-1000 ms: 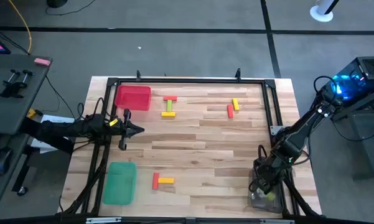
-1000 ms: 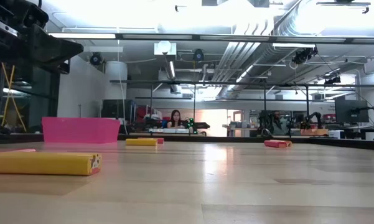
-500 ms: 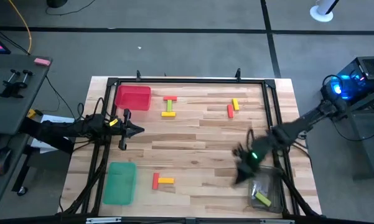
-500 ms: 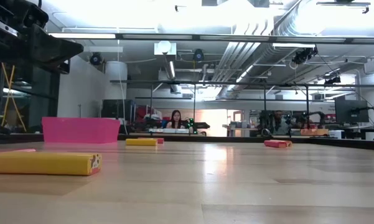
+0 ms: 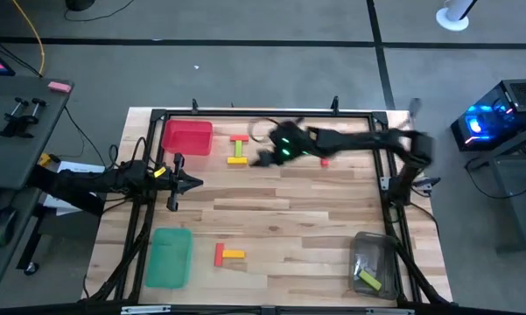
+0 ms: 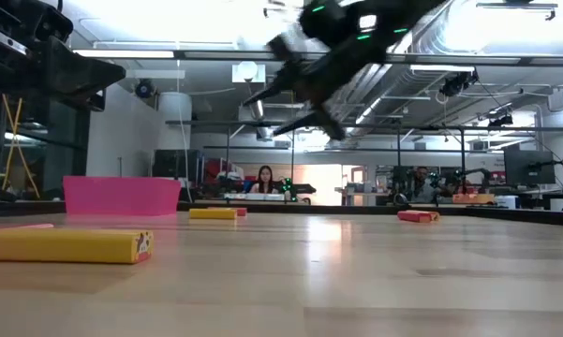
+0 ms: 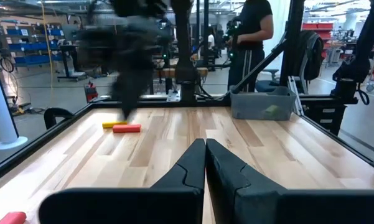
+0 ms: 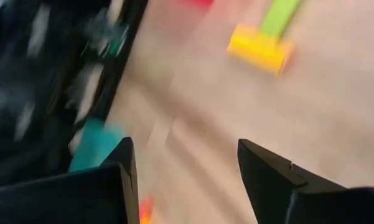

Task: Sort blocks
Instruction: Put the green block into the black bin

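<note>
Blocks lie in groups on the wooden table. A red (image 5: 239,137), a light green (image 5: 238,149) and a yellow block (image 5: 237,161) lie at the far left. A yellow one (image 5: 331,146) lies at the far right, and a red (image 5: 219,254) with a yellow (image 5: 234,254) sits near the near edge. One yellowish block (image 5: 368,280) is in the clear tray. My right gripper (image 5: 267,157) hangs open in the air beside the far-left group, blurred, with its yellow (image 8: 258,50) and green blocks (image 8: 280,15) ahead of it. My left gripper (image 5: 188,184) waits shut at the left side.
A red tray (image 5: 187,137) stands at the far left corner. A green tray (image 5: 168,256) is at the near left and a clear tray (image 5: 374,262) at the near right. A black frame (image 5: 263,114) borders the table. People stand in the room beyond.
My right arm has left its place over the clear tray at the near right corner and swung fast across the table toward the far left. It now hangs high beside the far-left group of blocks. A yellowish block shows in the clear tray where the gripper stood.
</note>
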### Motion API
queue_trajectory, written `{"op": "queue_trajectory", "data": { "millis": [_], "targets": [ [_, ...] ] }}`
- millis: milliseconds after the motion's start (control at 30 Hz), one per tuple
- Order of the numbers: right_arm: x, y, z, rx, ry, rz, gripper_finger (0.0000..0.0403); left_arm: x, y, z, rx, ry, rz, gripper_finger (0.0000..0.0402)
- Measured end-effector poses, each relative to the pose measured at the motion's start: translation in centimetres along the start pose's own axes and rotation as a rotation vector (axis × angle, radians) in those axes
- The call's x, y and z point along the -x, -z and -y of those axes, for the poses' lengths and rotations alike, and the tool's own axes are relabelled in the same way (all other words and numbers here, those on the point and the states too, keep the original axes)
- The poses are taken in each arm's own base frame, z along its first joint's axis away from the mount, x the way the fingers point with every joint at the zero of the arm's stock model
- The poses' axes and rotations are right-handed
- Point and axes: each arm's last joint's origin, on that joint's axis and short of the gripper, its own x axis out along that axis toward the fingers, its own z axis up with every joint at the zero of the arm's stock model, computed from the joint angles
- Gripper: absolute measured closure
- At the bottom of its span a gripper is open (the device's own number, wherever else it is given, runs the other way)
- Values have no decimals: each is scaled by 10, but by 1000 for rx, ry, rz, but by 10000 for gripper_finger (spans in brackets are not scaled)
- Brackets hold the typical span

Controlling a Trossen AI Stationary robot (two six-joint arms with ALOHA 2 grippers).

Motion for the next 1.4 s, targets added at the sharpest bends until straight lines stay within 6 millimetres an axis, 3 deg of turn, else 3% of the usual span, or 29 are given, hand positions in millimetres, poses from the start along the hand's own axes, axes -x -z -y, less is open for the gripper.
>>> {"op": "queue_trajectory", "data": {
  "millis": [133,300,500,600,700,967,1400],
  "targets": [
    [-40,-38,-6,-26,200,64,235,0,0,0,0,0,0,401],
    [-81,-66,-2,-96,417,86,235,0,0,0,0,0,0,401],
    [-125,-83,5,-189,468,85,235,0,0,0,0,0,0,401],
    [-144,-80,13,-213,457,96,237,0,0,0,0,0,0,401],
    [-151,-70,28,-311,530,105,244,0,0,0,0,0,-1,401],
    [-152,-67,37,-338,621,201,267,0,0,0,0,0,-2,401],
    [-125,-57,45,-236,915,52,270,0,0,0,0,-3,-2,401]
  ]
}}
